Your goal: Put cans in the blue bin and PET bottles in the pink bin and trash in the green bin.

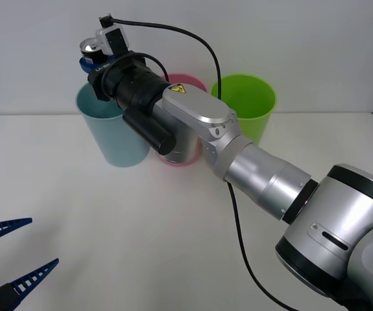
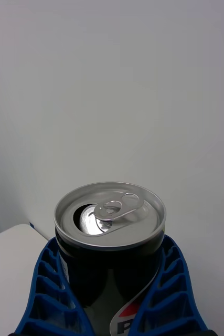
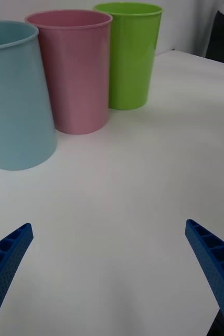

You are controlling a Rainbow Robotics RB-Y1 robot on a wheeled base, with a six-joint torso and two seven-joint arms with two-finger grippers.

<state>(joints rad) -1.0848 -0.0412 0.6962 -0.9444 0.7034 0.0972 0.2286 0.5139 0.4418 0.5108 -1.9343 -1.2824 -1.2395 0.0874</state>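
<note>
While your left gripper (image 1: 8,259) is idling at the tabletop's near left corner with its fingers spread wide apart, your right gripper (image 1: 94,59) is hanging over the blue bin (image 1: 111,133) at the far edge, clamped on the can (image 2: 110,231). Beside it, the pink bin (image 3: 72,71) and green bin (image 1: 246,103) are standing in a row. You are risking a miss: the can is sitting near the bin's far-left rim, so letting go off-centre could bounce it out.
</note>
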